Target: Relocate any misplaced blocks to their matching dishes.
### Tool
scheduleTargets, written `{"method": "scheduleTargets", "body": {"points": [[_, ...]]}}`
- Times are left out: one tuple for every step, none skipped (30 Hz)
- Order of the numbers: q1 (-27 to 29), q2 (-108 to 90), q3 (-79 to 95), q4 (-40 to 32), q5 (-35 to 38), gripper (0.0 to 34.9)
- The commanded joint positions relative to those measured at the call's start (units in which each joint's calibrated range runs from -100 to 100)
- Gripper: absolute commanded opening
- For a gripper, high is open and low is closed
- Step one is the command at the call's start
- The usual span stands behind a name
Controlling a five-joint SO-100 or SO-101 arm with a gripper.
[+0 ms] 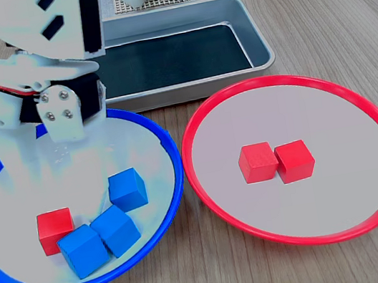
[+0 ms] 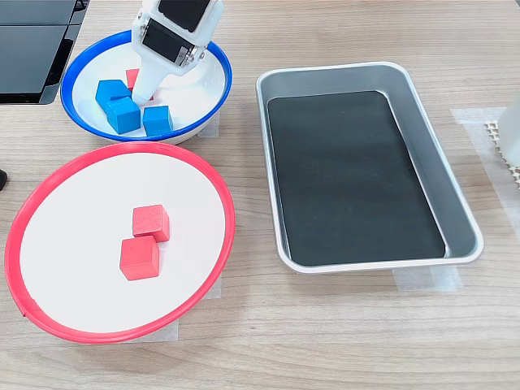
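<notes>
Pale wood-grain surface (image 1: 341, 7); small glossy red cube (image 1: 55, 230) misplaced in blue-rimmed round plate (image 1: 166, 145), touching blue cubes (image 1: 106, 231). White tool (image 1: 53, 153) low over plate, opening impossible to tell. Likely light, rigid, slick; best pinched across opposite flat faces

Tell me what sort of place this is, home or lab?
Probably a robotics lab bench: a small white robot arm over a wood-grain tabletop, a metal tray taped down, and colour-sorting plates with blocks.

Four blocks (image 1: 97, 222) lie in one dish (image 1: 164, 145), two (image 1: 276, 162) in the other (image 1: 357, 102).
</notes>
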Motion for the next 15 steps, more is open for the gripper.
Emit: {"method": "scheduleTargets", "body": {"points": [[0.9, -1.6, -1.5, -0.4, 0.4, 15.1], [1.1, -1.6, -1.5, -0.4, 0.4, 15.2], [1.3, -1.6, -1.6, -0.4, 0.5, 15.3], [1.4, -1.7, -1.6, -0.4, 0.6, 15.4], [1.5, -1.9, -1.6, -0.4, 0.6, 15.4], [1.6, -2.0, -1.6, -0.4, 0.6, 15.4], [1.7, -2.2, -1.6, -0.4, 0.6, 15.5], [1.7, -2.3, -1.5, -0.4, 0.7, 15.6], [1.8, -2.5, -1.4, -0.4, 0.7, 15.8], [1.9, -2.8, -1.1, -0.4, 0.9, 15.9], [2.1, -2.9, -0.8, -0.4, 1.0, 15.9], [2.2, -3.1, -0.5, -0.5, 1.2, 15.9], [2.2, -3.2, -0.5, -0.7, 1.3, 15.9], [2.2, -3.2, -0.5, -0.9, 1.3, 15.9], [2.1, -3.2, -0.5, -1.3, 1.3, 16.1]]}}
